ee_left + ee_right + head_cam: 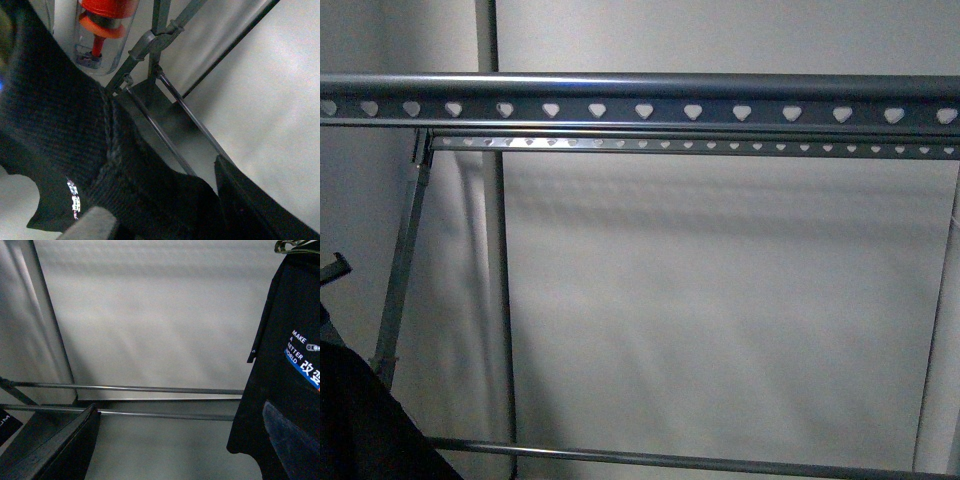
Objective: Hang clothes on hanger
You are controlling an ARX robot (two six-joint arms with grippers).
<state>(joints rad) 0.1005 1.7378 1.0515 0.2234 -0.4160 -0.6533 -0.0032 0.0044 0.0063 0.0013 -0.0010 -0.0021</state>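
Observation:
The black T-shirt (290, 315) hangs at one side of the right wrist view, showing its white "MAKE A BETTER WORLD" print, blue stripe and Chinese characters. A bit of the hanger (292, 246) shows above it. In the left wrist view the shirt's ribbed collar and fabric (75, 125) fill much of the picture. My left gripper (165, 212) is shut on this fabric. In the front view only a black fold (365, 420) shows at the lower left corner. My right gripper (175, 455) is open and empty, its fingers (65, 450) apart beside the hanging shirt.
A grey drying rack stands ahead, with a top rail of heart-shaped holes (640, 100), a second thinner rail (720, 146), a low bar (670, 460) and a slanted leg (405, 250). Rack rods and a joint (150, 42) lie near my left gripper. An orange object in a clear tube (102, 25) is behind.

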